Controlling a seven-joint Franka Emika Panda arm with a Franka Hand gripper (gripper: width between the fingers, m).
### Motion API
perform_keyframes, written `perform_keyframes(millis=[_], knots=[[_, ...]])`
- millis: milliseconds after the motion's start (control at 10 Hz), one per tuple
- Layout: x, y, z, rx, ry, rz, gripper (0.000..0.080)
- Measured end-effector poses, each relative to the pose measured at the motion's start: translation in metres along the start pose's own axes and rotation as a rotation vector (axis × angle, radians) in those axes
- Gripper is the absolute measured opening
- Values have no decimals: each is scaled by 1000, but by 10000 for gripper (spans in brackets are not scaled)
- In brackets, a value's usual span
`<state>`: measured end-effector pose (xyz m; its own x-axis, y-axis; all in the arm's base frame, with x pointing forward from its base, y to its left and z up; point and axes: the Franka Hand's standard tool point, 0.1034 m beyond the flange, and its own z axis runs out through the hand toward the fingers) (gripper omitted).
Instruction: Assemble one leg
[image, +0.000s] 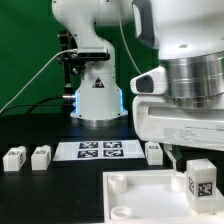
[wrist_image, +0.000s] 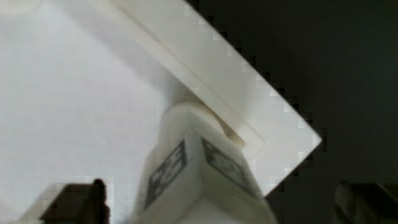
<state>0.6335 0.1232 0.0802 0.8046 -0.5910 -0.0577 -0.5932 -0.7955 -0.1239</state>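
Gripper (wrist_image: 217, 206) spread wide, holding nothing. The leg (image: 197, 181) stands upright at the tray piece's (image: 130, 177) corner, directly beneath, centred between the fingers.

— What's cut off?
— On the gripper (wrist_image: 217, 205), both dark fingers (wrist_image: 73, 203) in the wrist view; below it, the big white square plastic tray-like piece (image: 150, 200).
— And the small white plastic rectangular block (wrist_image: 199, 165) between the fingers?
— Its tag is blurred.

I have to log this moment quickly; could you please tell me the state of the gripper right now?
Gripper: open, jaws wide apart on either side of the leg, not gripping it.
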Motion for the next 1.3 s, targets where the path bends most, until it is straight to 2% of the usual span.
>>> perform_keyframes(millis=[300,400,500,600,700,800,900,1100,1300], knots=[[1,2,0,-2,0,-288,649],[5,5,0,-11,3,-467,649],[4,4,0,-10,3,-472,649],[3,3,0,-8,2,-438,649],[3,4,0,-8,2,-419,529],[3,3,1,-7,2,-370,377],[4,4,1,-6,2,-224,301],[4,6,1,-5,1,-23,301],[4,6,1,-8,4,290,301]])
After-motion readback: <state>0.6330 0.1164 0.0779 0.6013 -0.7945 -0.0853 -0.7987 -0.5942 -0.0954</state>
